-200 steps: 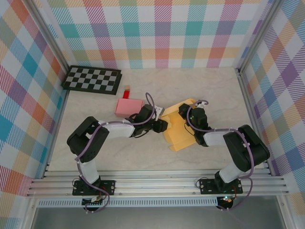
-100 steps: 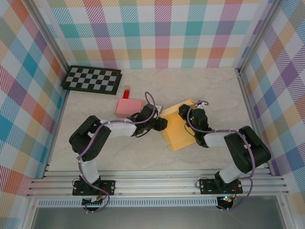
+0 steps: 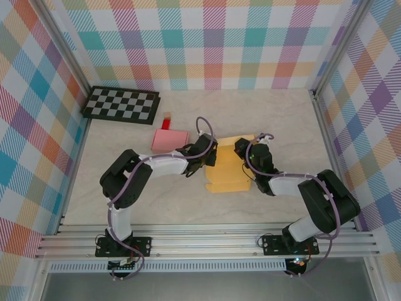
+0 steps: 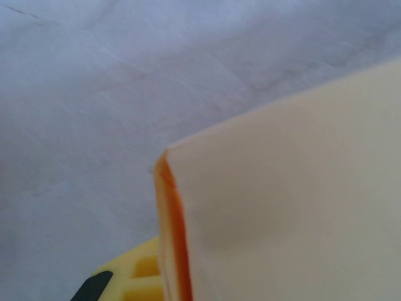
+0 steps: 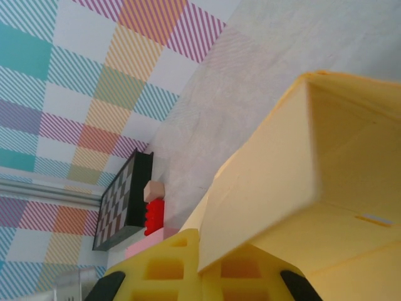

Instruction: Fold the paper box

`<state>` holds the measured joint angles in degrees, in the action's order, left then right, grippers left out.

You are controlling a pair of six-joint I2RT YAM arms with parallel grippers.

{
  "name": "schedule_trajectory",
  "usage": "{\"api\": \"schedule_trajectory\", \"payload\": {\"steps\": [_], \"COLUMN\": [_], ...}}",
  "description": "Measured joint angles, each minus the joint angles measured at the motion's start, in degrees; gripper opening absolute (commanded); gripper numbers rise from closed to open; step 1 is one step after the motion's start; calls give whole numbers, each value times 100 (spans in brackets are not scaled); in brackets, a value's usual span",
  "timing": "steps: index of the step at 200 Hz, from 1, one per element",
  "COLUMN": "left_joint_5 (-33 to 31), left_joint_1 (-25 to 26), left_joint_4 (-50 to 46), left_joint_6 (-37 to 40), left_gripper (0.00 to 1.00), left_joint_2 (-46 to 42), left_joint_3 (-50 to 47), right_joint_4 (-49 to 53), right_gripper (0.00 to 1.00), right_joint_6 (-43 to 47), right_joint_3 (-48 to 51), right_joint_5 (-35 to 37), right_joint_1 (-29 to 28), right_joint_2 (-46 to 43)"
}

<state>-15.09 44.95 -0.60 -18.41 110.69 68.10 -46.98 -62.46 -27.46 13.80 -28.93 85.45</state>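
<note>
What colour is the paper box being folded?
The paper box is pale yellow, clearest in the top external view.

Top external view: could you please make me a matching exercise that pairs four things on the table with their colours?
Things:
1. paper box
2. checkerboard
3. flat carton
4. small block

Colours:
A. black and white
B. red
C. yellow
D. pink

Pairs: 1-C; 2-A; 3-D; 4-B
</note>
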Motion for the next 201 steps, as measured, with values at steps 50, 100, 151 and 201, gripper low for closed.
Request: {"api": "schedule_trajectory", "payload": {"steps": [50,100,151,201], "left_joint_5": [-949,-1156,-1241,-1250], "left_joint_1": [262,302,286,278], "left_joint_4": [-588,37,557,708], "left_joint_6": [334,1117,1613,1738], "left_gripper": [0,0,0,0], "left_joint_2": [227,210,140,140], "left_joint_3": [442,118,-162,-223], "right_joint_4": [1176,3189,5139,6105], "right_gripper": [4,23,27,25], "right_joint_6": [-374,-590,-564,103], "right_joint_3": [24,-444,-1379,-2686], "right_joint_5": [376,306,48,48], "right_joint_1": [-98,-133,-133,-33], "right_joint_2": [-505,-1191,-1777,-988]}}
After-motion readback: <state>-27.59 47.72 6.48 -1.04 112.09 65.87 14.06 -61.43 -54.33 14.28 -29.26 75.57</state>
